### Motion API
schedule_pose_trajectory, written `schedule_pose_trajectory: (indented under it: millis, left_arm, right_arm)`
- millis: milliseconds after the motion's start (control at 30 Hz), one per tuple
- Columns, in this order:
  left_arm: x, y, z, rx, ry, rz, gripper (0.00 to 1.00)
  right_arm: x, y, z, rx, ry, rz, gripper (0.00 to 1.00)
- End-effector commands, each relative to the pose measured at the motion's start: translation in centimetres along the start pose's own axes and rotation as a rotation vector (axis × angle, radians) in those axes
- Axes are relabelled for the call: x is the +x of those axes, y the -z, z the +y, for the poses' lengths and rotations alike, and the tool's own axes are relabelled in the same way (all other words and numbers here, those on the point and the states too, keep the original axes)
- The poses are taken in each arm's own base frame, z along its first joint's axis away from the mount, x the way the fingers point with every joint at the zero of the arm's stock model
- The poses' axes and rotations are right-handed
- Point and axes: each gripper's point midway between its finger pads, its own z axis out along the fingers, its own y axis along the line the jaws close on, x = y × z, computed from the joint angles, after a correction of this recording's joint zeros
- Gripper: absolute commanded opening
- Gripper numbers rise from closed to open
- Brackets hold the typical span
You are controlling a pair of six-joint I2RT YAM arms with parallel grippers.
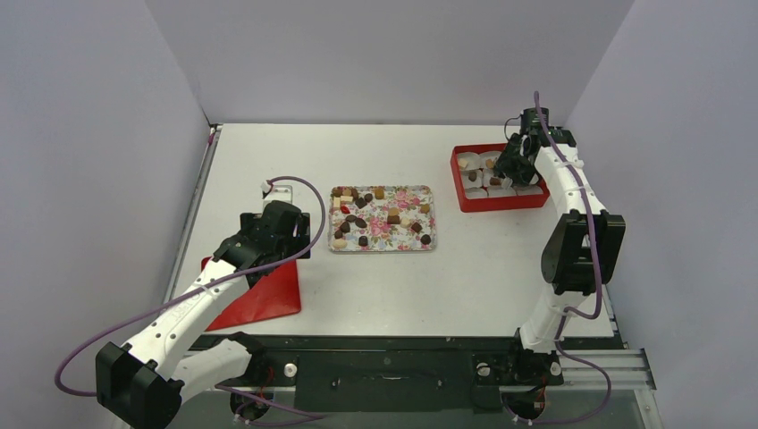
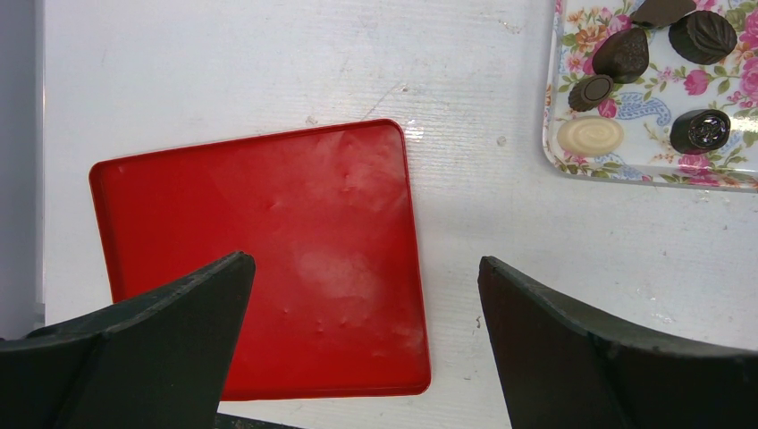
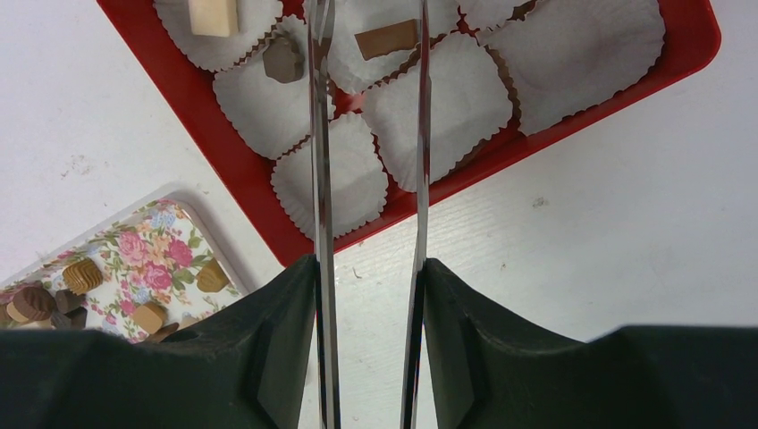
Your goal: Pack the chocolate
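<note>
Several chocolates (image 1: 393, 219), dark brown, tan and cream, lie on the flower-patterned tray (image 1: 427, 243) at the table's middle. Some show in the left wrist view (image 2: 619, 54) and in the right wrist view (image 3: 79, 275). A red box (image 1: 465, 198) of white paper cups (image 3: 460, 98) stands at the right rear. Its cups hold a cream block (image 3: 213, 13), a dark piece (image 3: 283, 61) and a tan piece (image 3: 386, 39). My right gripper (image 3: 368, 9) hovers over the box, its thin blades apart with the tan piece lying between them. My left gripper (image 2: 362, 264) is open and empty above the red lid (image 2: 268, 250).
The red lid (image 1: 259, 299) lies flat at the left front, next to the table's left edge. The tray's corner (image 2: 559, 156) is right of it. Grey walls close in the table on three sides.
</note>
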Motion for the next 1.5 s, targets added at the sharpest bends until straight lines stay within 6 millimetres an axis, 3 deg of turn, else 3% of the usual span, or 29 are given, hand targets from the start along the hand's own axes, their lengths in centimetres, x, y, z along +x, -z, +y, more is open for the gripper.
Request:
schedule_pose_trajectory:
  millis: [0, 233, 367, 567, 900, 1033, 1300, 1467]
  left_arm:
    - [-1.4, 0.4, -0.2, 0.019, 0.022, -0.045, 0.96]
    - [-1.5, 0.5, -0.2, 0.023, 0.027, -0.050, 0.96]
    - [-1.5, 0.6, -0.2, 0.024, 0.028, -0.052, 0.96]
    - [-1.4, 0.6, -0.1, 0.021, 0.028, -0.051, 0.96]
    - [-1.5, 0.5, -0.1, 0.018, 0.029, -0.052, 0.96]
    - [-1.4, 0.5, -0.1, 0.017, 0.028, -0.050, 0.96]
    - [-1.4, 0.5, 0.1, 0.004, 0.029, -0.050, 0.96]
    - [-1.4, 0.4, 0.2, 0.000, 0.027, -0.044, 0.96]
  right_arm:
    - [-2.8, 4.6, 1.4, -0.064, -0.011, -0.128, 0.41]
    - [-2.2, 8.0, 1.9, -0.104, 0.002, -0.160, 0.41]
    - [-0.4, 10.6, 3.7, -0.154, 0.058, -0.166, 0.41]
    - [3.6, 12.7, 6.3, -0.198, 0.160, -0.153, 0.41]
    - [11.0, 13.8, 9.4, -0.267, 0.291, -0.072, 0.40]
    - [14.6, 14.3, 11.7, -0.322, 0.354, -0.032, 0.40]
    - [20.9, 13.6, 14.6, -0.348, 0.458, 0.035, 0.40]
    - [23.4, 13.2, 16.4, -0.359, 0.502, 0.048, 0.40]
